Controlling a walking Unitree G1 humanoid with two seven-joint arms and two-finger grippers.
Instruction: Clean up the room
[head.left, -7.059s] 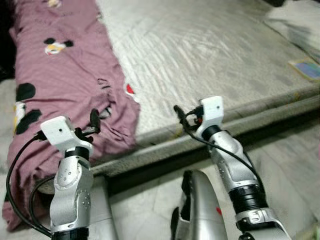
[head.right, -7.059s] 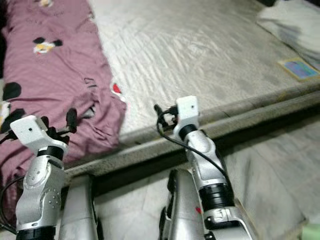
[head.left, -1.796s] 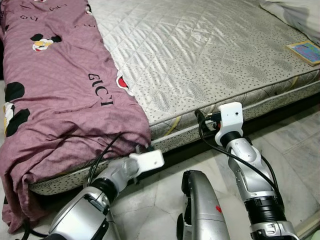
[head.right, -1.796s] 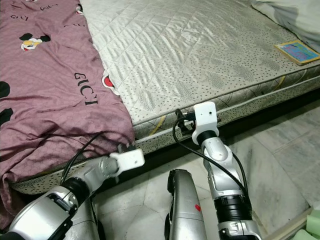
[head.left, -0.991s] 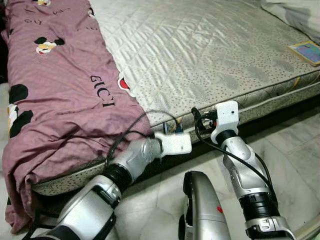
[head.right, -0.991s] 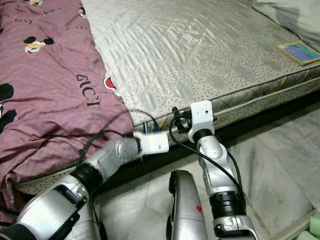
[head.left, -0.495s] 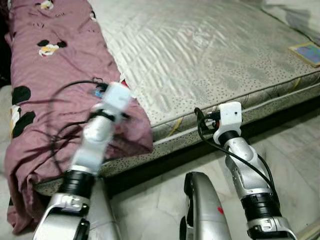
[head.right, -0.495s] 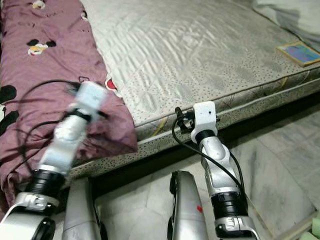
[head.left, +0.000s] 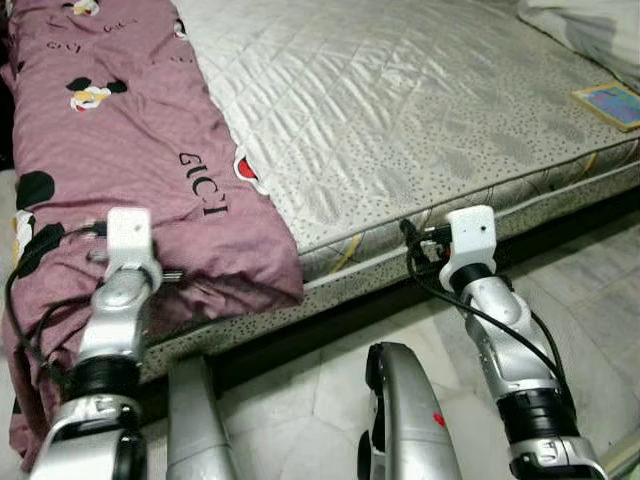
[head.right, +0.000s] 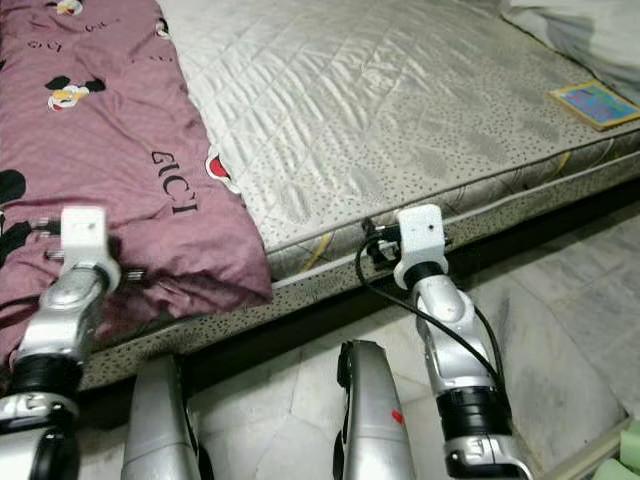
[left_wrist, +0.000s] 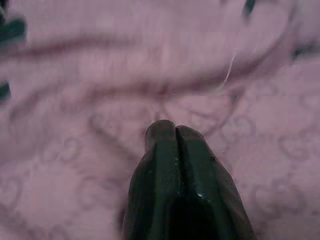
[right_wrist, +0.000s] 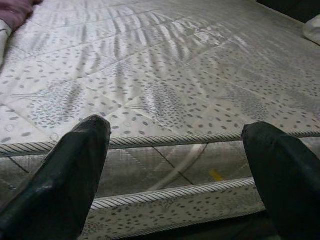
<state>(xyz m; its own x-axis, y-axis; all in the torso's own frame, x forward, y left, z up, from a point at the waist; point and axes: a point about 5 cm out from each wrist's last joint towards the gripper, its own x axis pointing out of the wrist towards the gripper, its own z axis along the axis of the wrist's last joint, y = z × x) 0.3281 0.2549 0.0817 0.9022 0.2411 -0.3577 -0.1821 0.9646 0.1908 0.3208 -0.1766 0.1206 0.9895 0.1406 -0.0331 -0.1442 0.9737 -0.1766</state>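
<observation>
My head cameras look forward and down from above the mattress (head.left: 420, 110) edge, both covering its near side, the purple blanket (head.left: 110, 150) and the tiled floor (head.right: 560, 330). My left wrist camera sits very close over that blanket, facing straight into it. My right wrist camera sits low beside the mattress, looking level across its quilted top from the near edge.

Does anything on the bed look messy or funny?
Yes. The purple blanket is bunched along one side of the mattress, its wrinkled end drooping over the edge toward the floor. A small book sits near the far corner.
</observation>
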